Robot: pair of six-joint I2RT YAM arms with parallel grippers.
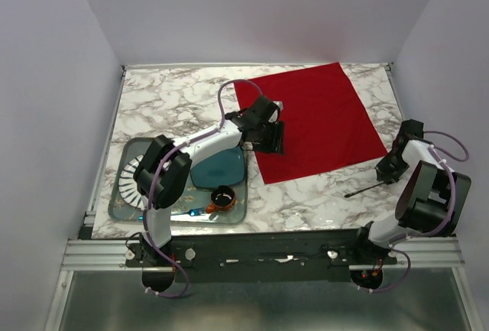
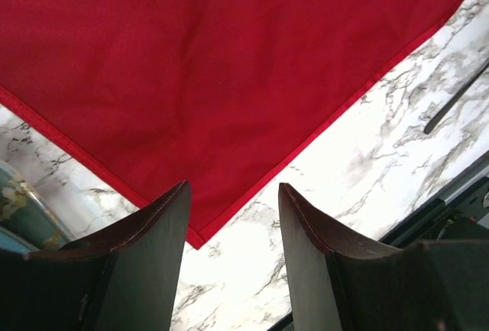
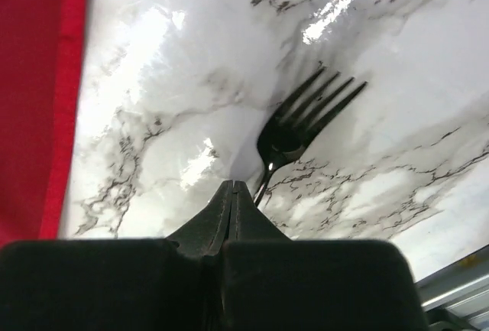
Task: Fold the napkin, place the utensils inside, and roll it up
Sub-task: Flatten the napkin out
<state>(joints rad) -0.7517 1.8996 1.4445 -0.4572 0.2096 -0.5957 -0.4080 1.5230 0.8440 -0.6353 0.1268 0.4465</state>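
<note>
The red napkin (image 1: 317, 121) lies spread flat on the marble table, towards the back right. My left gripper (image 1: 269, 138) hovers over its near left corner. In the left wrist view the gripper (image 2: 233, 189) is open, with the napkin (image 2: 214, 79) corner and bare marble between its fingers. The fork (image 1: 361, 190) lies on the marble right of the napkin, and its handle (image 2: 458, 98) shows there too. My right gripper (image 1: 390, 167) is over it, shut (image 3: 234, 186). The fork (image 3: 294, 128) points its tines away, and its neck passes just right of the closed tips and under them. The napkin's edge (image 3: 30, 102) is at the left.
A glass tray (image 1: 122, 201) at the near left holds a white ribbed plate (image 1: 134, 174), a teal plate (image 1: 218, 167), a small dark cup (image 1: 222, 196) and a blue plastic utensil (image 1: 195, 211). The left arm reaches across the tray. Walls close the table on three sides.
</note>
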